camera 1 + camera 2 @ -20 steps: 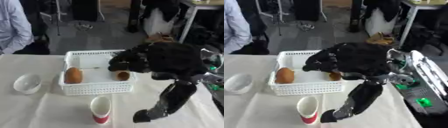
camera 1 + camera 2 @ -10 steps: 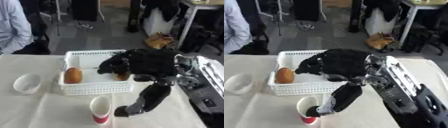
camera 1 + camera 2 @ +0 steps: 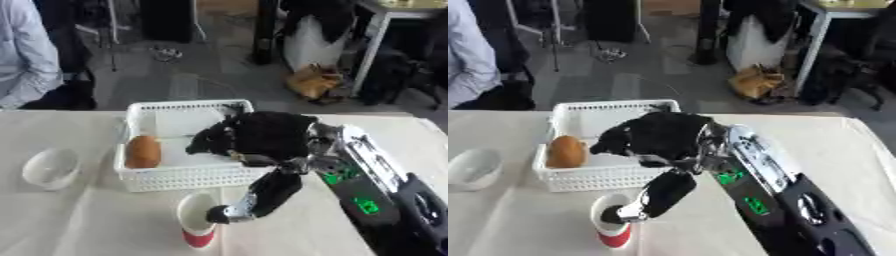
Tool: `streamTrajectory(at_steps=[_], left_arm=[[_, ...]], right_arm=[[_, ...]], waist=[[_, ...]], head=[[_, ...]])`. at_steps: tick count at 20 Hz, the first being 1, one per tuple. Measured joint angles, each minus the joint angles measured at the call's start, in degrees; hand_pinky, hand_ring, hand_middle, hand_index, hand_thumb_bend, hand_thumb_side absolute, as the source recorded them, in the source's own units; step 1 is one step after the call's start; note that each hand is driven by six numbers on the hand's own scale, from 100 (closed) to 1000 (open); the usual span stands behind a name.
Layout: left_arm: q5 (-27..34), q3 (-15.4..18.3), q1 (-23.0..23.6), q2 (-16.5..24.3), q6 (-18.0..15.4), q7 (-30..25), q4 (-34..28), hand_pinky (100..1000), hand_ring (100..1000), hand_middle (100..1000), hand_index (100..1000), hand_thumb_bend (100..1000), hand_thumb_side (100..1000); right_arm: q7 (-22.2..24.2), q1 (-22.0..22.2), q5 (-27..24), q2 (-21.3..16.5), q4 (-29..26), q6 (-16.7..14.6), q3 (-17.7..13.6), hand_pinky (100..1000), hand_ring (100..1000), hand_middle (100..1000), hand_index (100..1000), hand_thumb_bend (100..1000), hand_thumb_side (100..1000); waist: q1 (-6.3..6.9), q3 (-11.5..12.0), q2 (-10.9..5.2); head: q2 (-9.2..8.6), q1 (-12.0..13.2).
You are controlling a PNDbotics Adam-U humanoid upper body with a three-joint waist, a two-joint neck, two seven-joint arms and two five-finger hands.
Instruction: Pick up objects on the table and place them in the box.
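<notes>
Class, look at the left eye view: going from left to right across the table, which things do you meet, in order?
White bowl → brown oval thing lying in the white basket → red-and-white cup → the robot's right hand, over the basket's right part.

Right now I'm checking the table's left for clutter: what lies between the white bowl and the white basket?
Only bare tablecloth separates the bowl from the basket, as seen in the left eye view.

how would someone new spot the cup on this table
Start at the white slatted basket in the middle of the white table. Just in front of its near wall stands the paper cup, under the right hand's thumb. It alone is upright, white with a red base.
</notes>
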Motion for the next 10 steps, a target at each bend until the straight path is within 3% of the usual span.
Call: streamTrajectory(at_steps=[10], left_arm=[[0.32,0.0,0.4,-0.48,0.1,-0.3,0.0,898,854,913,965,248,1000]], right_arm=[[0.7,0.39,3.94,3.03,4.12,0.7,0.59,803,923,951,1000,666,1000]], waist=[[-0.04,0.26,0.09]], head=[[0.0,-0.52]])
